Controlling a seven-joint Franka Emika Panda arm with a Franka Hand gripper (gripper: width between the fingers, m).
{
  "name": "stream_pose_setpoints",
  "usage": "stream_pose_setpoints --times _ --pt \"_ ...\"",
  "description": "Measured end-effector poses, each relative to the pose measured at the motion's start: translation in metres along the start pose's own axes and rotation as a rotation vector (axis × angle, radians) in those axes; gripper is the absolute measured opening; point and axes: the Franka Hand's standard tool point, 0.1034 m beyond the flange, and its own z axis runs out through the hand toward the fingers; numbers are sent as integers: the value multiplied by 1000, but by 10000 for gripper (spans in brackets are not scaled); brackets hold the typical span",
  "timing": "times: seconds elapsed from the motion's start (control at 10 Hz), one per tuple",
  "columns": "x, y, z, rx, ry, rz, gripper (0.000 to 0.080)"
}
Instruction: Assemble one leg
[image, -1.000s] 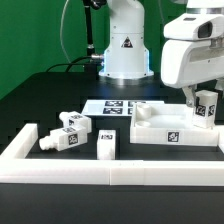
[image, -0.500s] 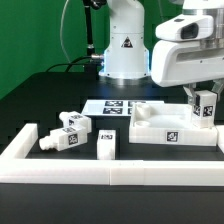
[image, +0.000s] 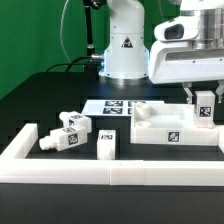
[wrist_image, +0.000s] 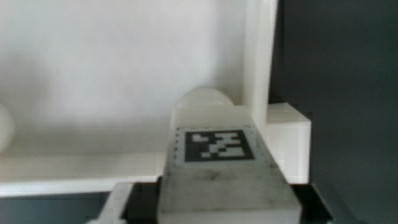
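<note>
**Leg gripped in the tray's near corner**

You see the leg (image: 204, 107) as a short white square-section post with a black-and-white tag on its facing side, at the right edge of the exterior frame. In the wrist view the same leg (wrist_image: 219, 150) fills the lower middle, its tag facing the camera and its tip narrowing upward.

Your hand (image: 203, 100) is clamped on the leg, fingers pointing down, the big white wrist housing filling the upper right of the exterior frame. The leg stands in the right front corner of the white tray-like piece (image: 160, 132).

Three more tagged white posts (image: 72, 133) lie on the black worktop (image: 40, 100) at lower left, behind a low white rail (image: 100, 172). The marker board (image: 110, 106) lies in mid-frame. The finger pads are mostly cropped in the wrist view, and the hand's right side is cut off by the exterior frame.
</note>
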Motion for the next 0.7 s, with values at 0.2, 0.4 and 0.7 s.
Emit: stream_pose_setpoints --times 0.2,0.4,0.7 --pt "-1 1 1 9 3 247 285" --pt "-3 0 2 14 1 501 285" --pt "-3 -2 3 28 -3 751 285"
